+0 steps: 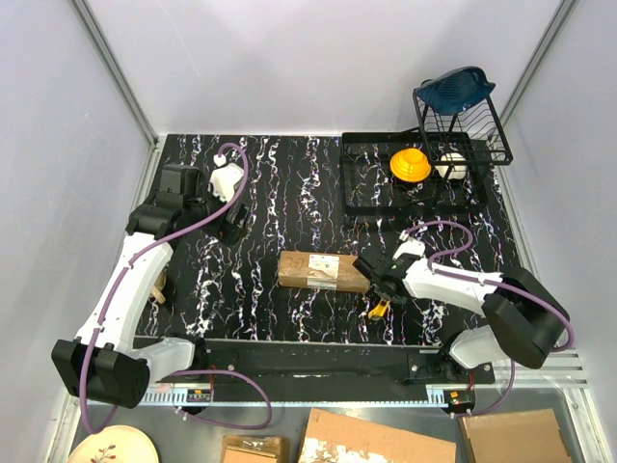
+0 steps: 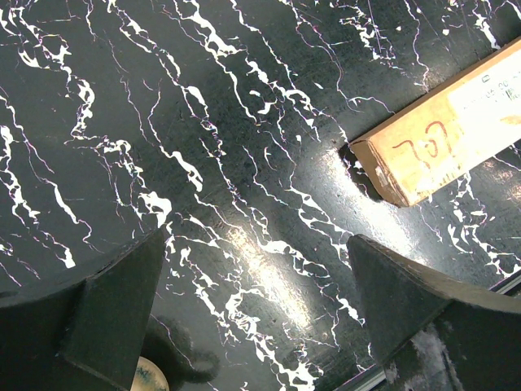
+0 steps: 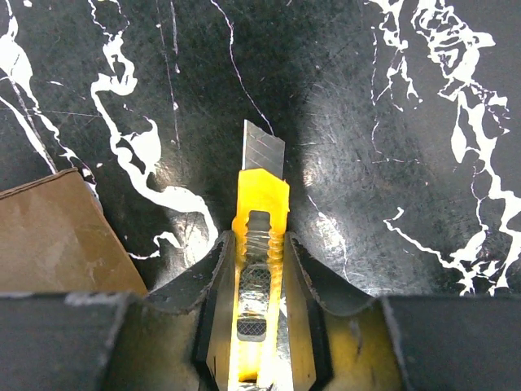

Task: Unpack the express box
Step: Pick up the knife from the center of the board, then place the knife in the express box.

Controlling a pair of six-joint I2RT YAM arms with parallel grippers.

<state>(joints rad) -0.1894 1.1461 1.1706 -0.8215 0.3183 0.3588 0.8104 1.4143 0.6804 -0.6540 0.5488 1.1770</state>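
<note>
The express box (image 1: 323, 271), a small brown carton with a white label, lies flat at the middle of the black marbled table. One end of the box (image 2: 440, 138) reaches into the left wrist view at upper right, and a corner of it (image 3: 49, 236) shows at left in the right wrist view. My right gripper (image 1: 383, 294) is just right of the box and low over the table. Its jaws press both sides of a yellow utility knife (image 3: 262, 204) whose blade points forward. My left gripper (image 2: 256, 261) hangs open over bare table, left of the box.
A black wire dish rack (image 1: 415, 183) stands at the back right, with a yellow item inside and a blue bowl (image 1: 455, 89) on top. Torn cardboard pieces (image 1: 376, 442) and a plate (image 1: 111, 448) lie in front of the arm bases.
</note>
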